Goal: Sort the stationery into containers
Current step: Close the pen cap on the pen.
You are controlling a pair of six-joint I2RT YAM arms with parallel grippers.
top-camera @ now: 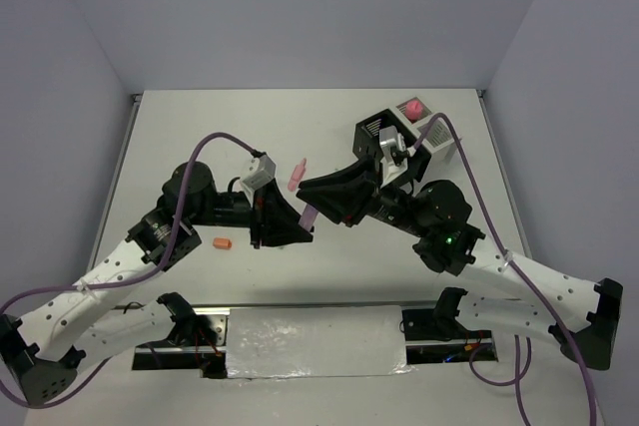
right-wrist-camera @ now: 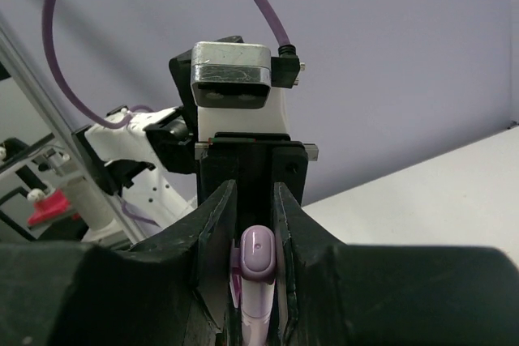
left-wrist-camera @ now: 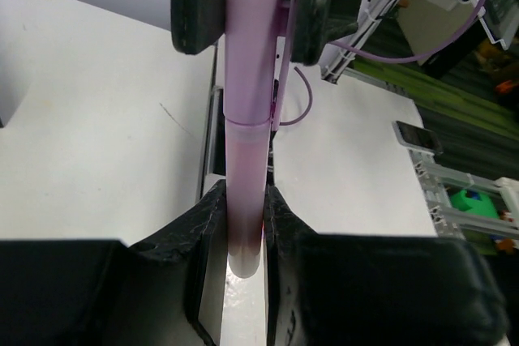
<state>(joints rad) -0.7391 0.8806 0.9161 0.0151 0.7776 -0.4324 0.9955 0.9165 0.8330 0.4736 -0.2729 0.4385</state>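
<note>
The purple pen (left-wrist-camera: 247, 119) is held at both ends by the left claw (left-wrist-camera: 243, 204) and the right claw (left-wrist-camera: 255, 6) above the middle of the tabletop (top-camera: 200, 137), and could be dropped if both are opened together.

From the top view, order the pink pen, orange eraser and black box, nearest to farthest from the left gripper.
1. Pink pen, just beyond the left gripper.
2. Orange eraser, to its left.
3. Black box, far back right.
</note>
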